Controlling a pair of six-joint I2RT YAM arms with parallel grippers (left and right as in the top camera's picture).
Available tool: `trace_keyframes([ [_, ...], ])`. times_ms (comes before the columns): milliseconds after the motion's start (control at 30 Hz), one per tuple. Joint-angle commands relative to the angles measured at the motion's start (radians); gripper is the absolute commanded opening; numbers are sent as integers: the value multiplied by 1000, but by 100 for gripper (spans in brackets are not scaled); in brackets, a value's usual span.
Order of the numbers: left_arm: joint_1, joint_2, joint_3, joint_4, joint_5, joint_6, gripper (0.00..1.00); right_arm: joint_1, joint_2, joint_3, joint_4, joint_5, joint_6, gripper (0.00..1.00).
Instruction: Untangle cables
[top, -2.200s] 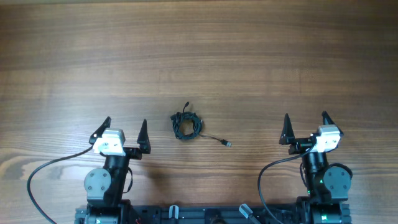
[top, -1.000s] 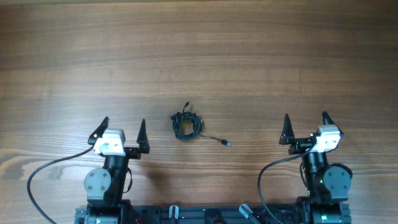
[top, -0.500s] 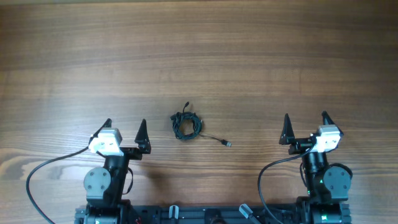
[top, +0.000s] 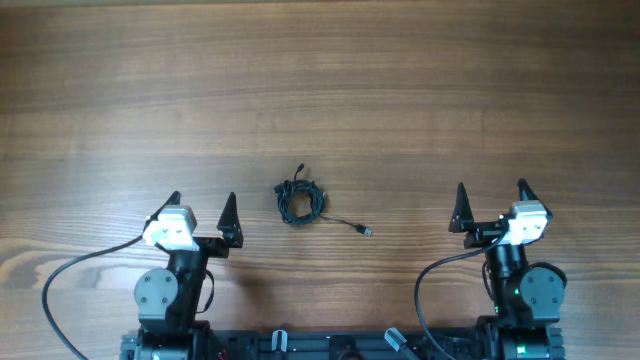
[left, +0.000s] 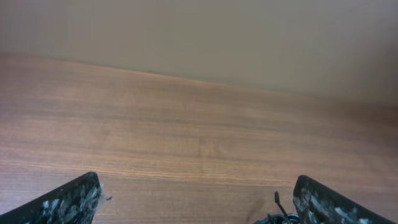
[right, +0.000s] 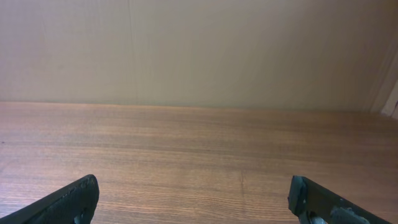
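Drift is all you are getting: your left gripper (top: 201, 197) is edging outward, it and the right gripper (top: 490, 186) are gaping empty, and the cables (top: 300, 203) are lying coiled, untouched, on the counter (top: 320, 80) between them.

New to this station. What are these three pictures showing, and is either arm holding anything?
This is a two-armed robot at a wooden table. The wide picture looks straight down. The other two come from wrist cameras, so the black wedges in their bottom corners are that arm's own fingers. The left end effector and right end effector are open and hold nothing. Between them lies a small tangled bundle of thin black cables, with one plug end trailing toward the right end effector.
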Motion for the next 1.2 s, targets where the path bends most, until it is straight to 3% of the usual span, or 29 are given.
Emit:
trace_keyframes([
  [0, -3, -6, 32, -82, 28, -10, 100, 4, -10, -2, 3, 13, 14, 100],
  [300, -3, -6, 105, -153, 28, -10, 100, 4, -10, -2, 3, 13, 14, 100],
  [1167, -3, -6, 105, -256, 27, -9, 100, 4, -10, -2, 3, 13, 14, 100],
])
